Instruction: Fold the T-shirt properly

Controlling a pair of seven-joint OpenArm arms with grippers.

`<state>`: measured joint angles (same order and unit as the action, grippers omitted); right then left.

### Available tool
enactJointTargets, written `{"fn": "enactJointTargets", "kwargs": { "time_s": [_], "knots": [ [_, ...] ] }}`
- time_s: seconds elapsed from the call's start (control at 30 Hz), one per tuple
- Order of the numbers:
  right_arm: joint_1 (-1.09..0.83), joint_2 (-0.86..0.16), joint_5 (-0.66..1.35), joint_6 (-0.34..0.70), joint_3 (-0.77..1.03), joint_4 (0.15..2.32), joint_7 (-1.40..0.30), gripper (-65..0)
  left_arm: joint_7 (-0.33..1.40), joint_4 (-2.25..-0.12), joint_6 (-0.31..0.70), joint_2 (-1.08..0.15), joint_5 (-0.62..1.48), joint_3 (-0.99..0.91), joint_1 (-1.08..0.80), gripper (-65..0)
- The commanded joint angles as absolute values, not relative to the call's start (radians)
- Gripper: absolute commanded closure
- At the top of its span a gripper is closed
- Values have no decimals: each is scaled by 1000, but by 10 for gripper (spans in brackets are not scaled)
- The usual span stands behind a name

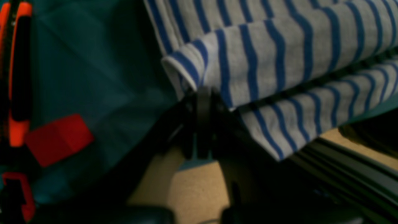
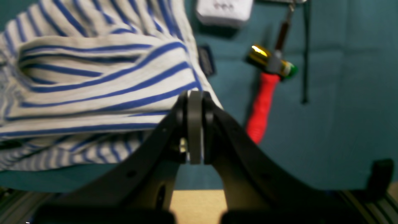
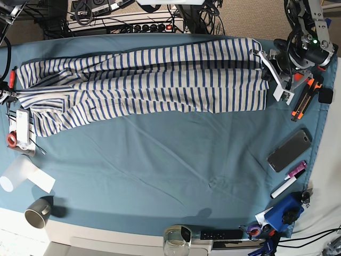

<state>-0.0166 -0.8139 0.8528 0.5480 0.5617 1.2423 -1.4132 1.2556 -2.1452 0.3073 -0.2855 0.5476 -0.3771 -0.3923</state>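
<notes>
- I see the T-shirt (image 3: 154, 85), white with thin blue stripes, lying as a long folded band across the far edge of the tablecloth (image 3: 160, 176).
- Its layers overlap lengthwise; one sleeve (image 3: 50, 114) spreads at the base view's left end.
- The left gripper (image 1: 203, 93) is clamped on the shirt's hem corner.
- The right gripper (image 2: 195, 96) is pinched on the opposite striped edge.
- A red-handled tool (image 2: 264, 99) lies beside the shirt.
</notes>
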Motion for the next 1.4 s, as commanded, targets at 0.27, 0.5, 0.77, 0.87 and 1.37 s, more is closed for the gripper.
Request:
{"fn": "enactJointTargets", "kwargs": {
  "time_s": [0.27, 0.5, 0.77, 0.87, 1.37],
  "knots": [
    [-57, -850, 841, 550, 571, 1256, -1396, 0, 1248, -2162, 305, -297, 535, -383, -416, 0],
    [-89, -850, 929, 559, 571, 1256, -1396, 0, 1247, -2162, 341, -297, 535, -383, -422, -110],
    [-89, -851, 1018, 591, 571, 1256, -1396, -39, 1230, -2162, 331, -297, 535, -383, -442, -352],
    [-88, -851, 1049, 591, 571, 1256, -1396, -134, 1229, -2162, 330, -296, 526, -383, -454, -352],
    [-31, -850, 1053, 591, 571, 1256, -1396, -142, 1153, -2274, 233, -292, 476, -383, -449, -406]
  ]
}}
